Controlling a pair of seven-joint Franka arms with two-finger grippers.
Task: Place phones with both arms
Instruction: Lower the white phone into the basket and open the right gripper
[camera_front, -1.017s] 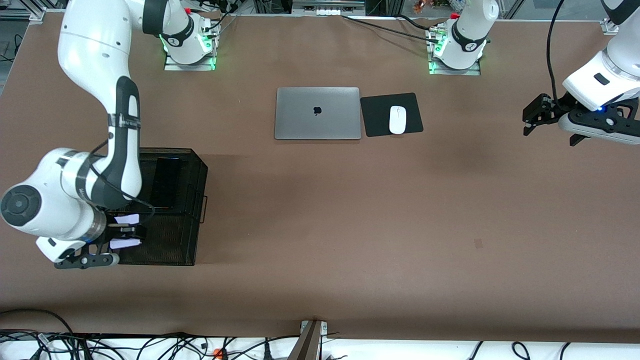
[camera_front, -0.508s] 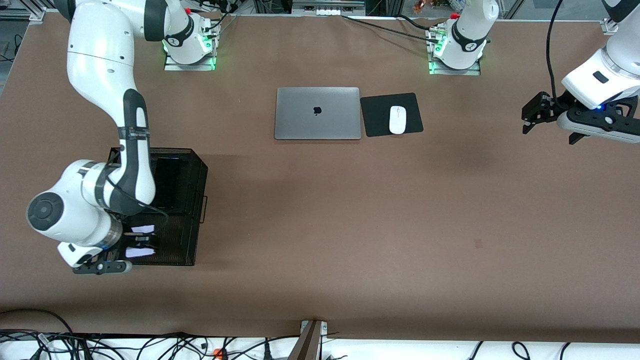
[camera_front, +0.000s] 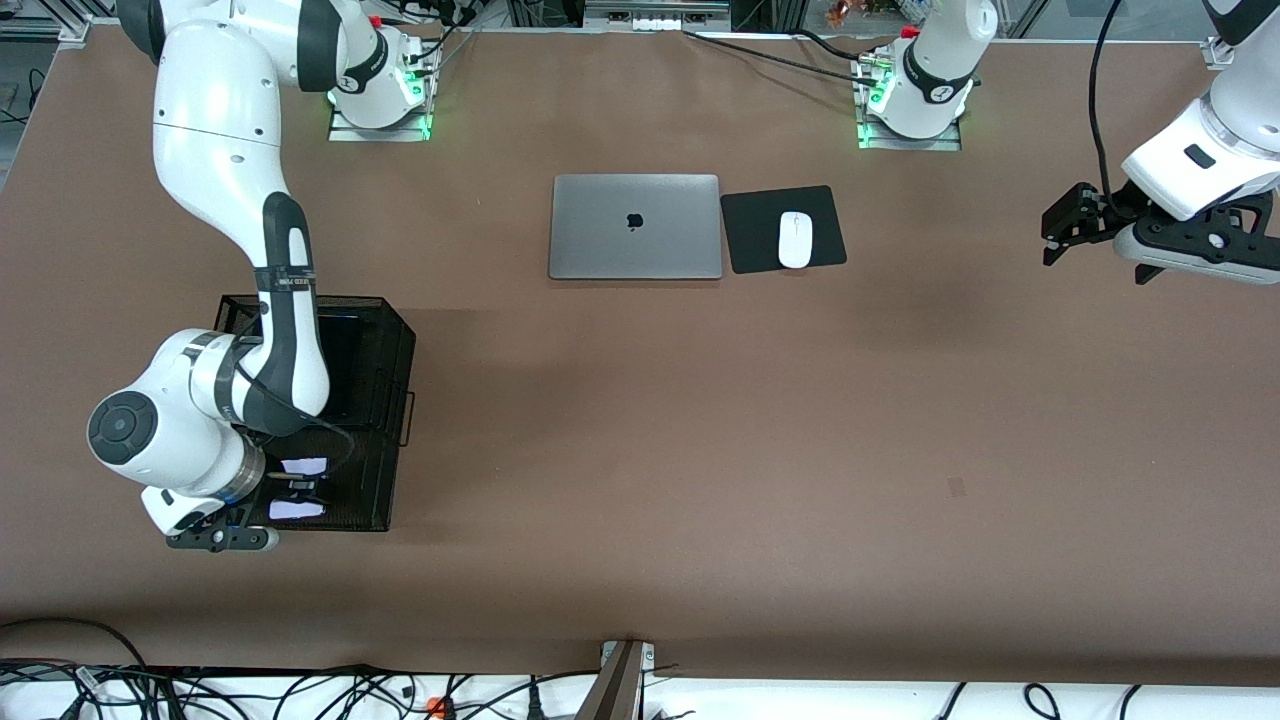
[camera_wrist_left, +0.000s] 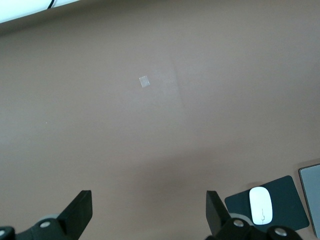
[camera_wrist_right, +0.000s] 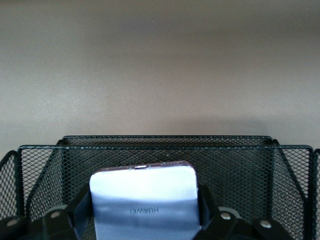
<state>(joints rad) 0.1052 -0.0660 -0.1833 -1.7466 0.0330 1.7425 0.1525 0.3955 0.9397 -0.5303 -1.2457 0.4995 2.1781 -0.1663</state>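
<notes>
My right gripper (camera_front: 298, 488) is shut on the pale lavender-white phone (camera_front: 303, 466), gripping it by its two long edges. It holds the phone (camera_wrist_right: 144, 197) low between the mesh walls of the black wire basket (camera_front: 400, 340). In the right wrist view the right gripper (camera_wrist_right: 144, 205) has a finger on each side of the phone. A long black phone (camera_front: 335, 365) lies in the basket, partly hidden by the right arm. My left gripper (camera_front: 1050, 240) hangs open and holds nothing, over bare table at the left arm's end; the left arm waits. The left wrist view shows the left gripper (camera_wrist_left: 147, 212) with jaws wide apart.
A shut grey laptop (camera_front: 635, 227) lies near the robots' bases, and beside it a white mouse (camera_front: 795, 240) on a black pad (camera_front: 750, 235). The mouse (camera_wrist_left: 261, 212) also shows in the left wrist view. A small tape patch (camera_front: 957, 487) marks the brown table.
My right arm has lowered the lavender-white phone into the basket. The left gripper has drifted slightly.
</notes>
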